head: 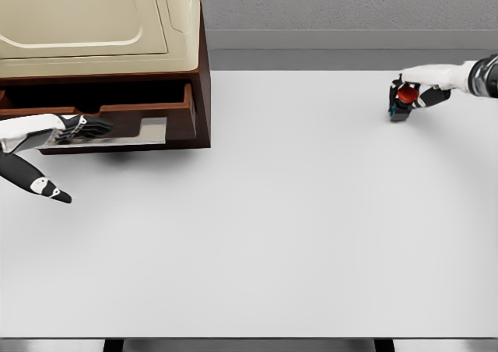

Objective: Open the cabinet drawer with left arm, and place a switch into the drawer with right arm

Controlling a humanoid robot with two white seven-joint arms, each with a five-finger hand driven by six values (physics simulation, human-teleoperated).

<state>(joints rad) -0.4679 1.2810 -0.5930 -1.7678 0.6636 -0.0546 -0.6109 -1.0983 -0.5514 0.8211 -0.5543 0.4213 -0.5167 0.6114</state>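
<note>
Drawer (101, 107) wooden, pulled out; right robot hand (416, 93) grips red-buttoned switch (405, 99).

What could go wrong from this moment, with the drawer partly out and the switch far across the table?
1. The dark brown wooden drawer looks only partly open; the gap may be too tight for dropping anything in.
2. The left hand sits on the metal handle, so the incoming arm could collide with it.
3. The right hand wraps the small red-buttoned switch from above; it might slip during the long carry.
</note>
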